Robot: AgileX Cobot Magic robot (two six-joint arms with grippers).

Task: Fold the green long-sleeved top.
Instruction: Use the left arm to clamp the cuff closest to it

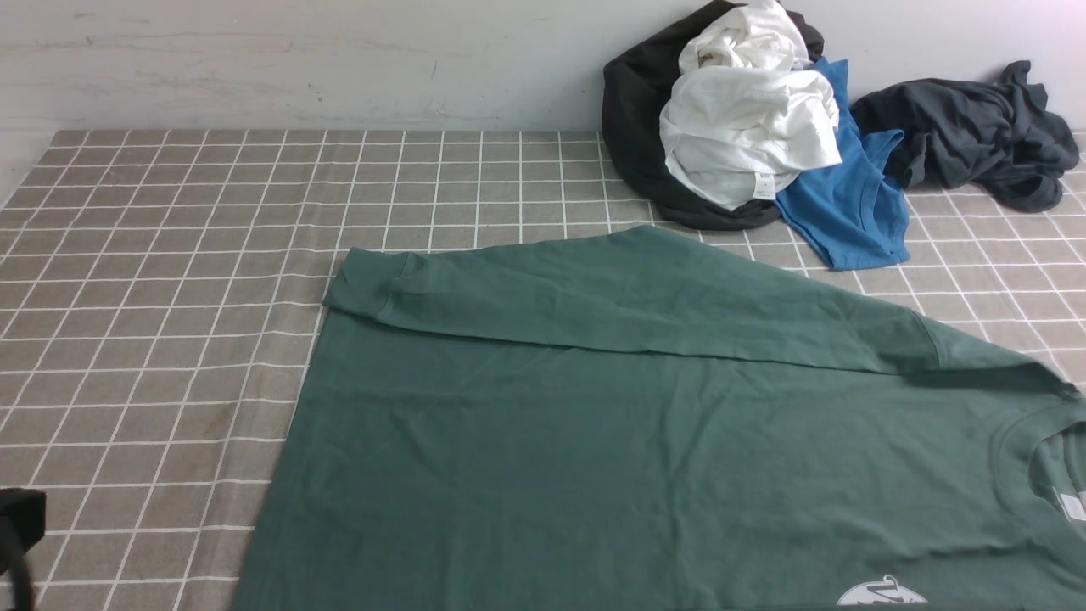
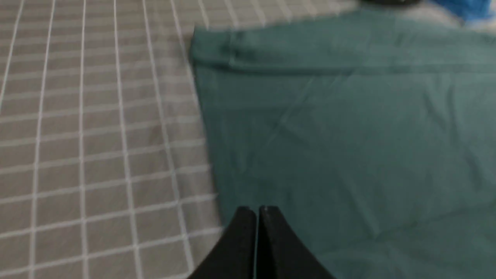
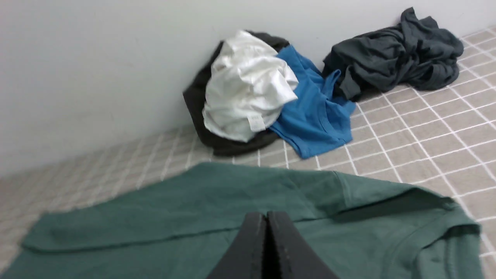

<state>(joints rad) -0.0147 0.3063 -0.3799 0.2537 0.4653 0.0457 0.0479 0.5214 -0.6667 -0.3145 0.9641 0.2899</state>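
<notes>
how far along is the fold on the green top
Done: the green top lies flat, with its far sleeve folded across the body. In hand: nothing; the left end effector and the right end effector are both shut with no cloth pinched. Left: the body shows no fold yet, and the near side is out of view.

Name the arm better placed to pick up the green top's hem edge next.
Left, probably. The left gripper, shut, hovers high above the table, off the hem edge of the green top; the right gripper, also shut, points at the folded sleeve.
</notes>
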